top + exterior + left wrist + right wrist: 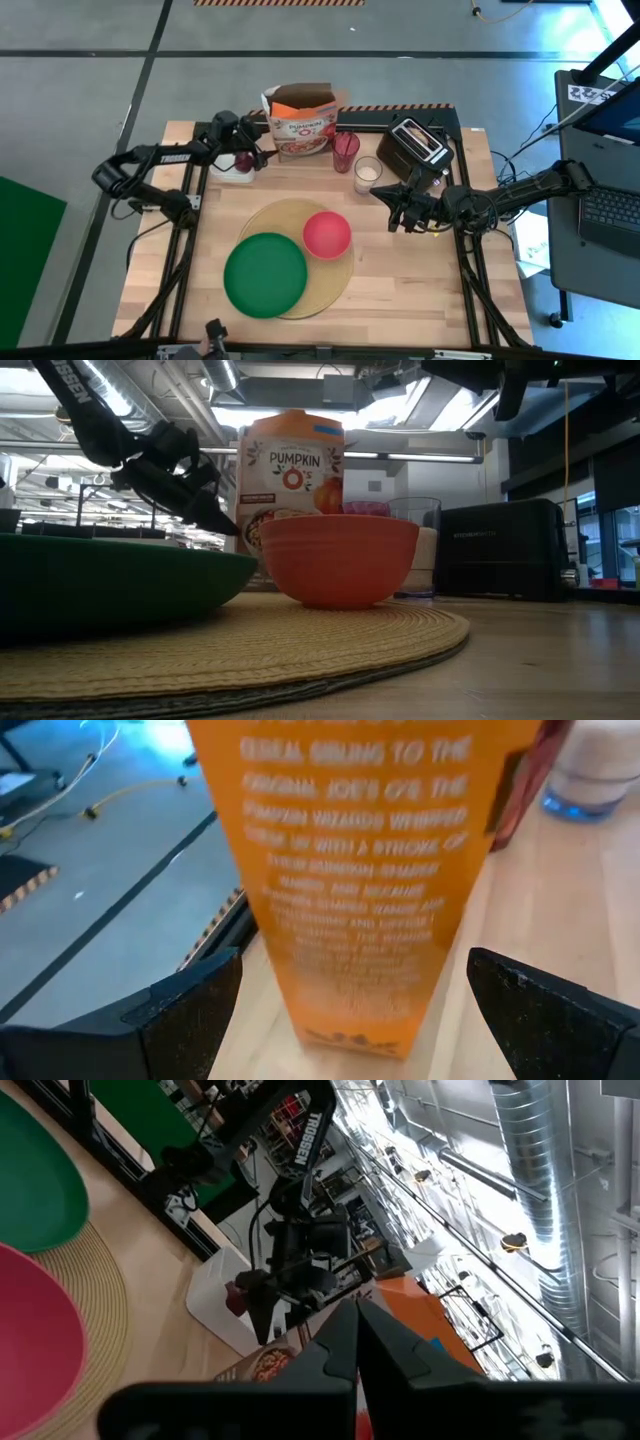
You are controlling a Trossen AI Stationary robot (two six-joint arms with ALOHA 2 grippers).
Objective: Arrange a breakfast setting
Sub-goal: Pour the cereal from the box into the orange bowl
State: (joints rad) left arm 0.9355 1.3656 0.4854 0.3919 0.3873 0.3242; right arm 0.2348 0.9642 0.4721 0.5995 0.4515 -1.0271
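The red bowl (327, 234) and green plate (265, 274) lay on the placemat (330, 287). The left gripper (262, 155) was spread before the cereal box (301, 122); the right gripper (383, 192) was pressed together.

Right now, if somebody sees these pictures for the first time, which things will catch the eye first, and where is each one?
The large green plate and the smaller red bowl stand out first, side by side on the round tan placemat in the middle of the table. Behind them, at the far edge, stands an orange pumpkin cereal box. The left gripper is open beside it, while the right gripper is shut in front of the black toaster.
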